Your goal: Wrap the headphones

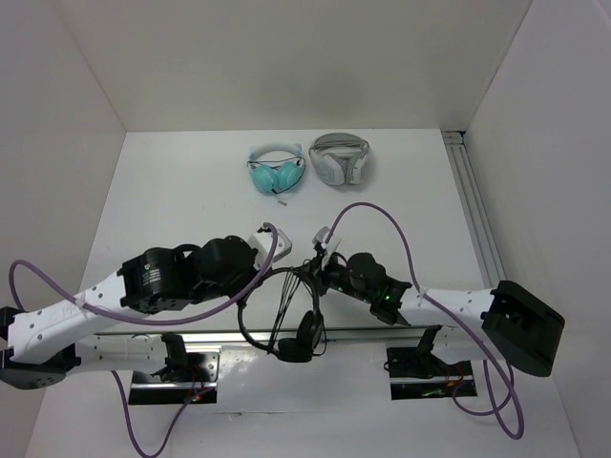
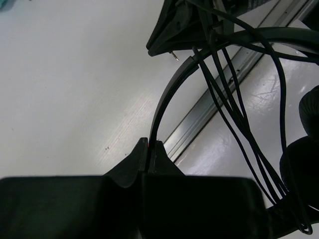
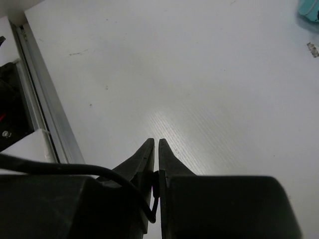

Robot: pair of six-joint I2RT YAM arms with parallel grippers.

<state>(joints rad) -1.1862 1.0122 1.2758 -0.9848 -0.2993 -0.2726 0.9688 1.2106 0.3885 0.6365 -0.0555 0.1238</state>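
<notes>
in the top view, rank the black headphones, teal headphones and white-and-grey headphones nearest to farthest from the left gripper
1. black headphones: near edge, headband pinched in the left gripper.
2. teal headphones: at the back, the left one of the two lying there.
3. white-and-grey headphones: at the back, just right of the teal ones.

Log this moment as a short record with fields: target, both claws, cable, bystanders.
target: black on-ear headphones with thin headband, held between the two arms near the front edge of the white table
left claw: shut on the headband
right claw: shut on the thin black cable
cable: several strands cross the headband
bystanders: teal headphones and white-and-grey headphones, side by side at the far side
</notes>
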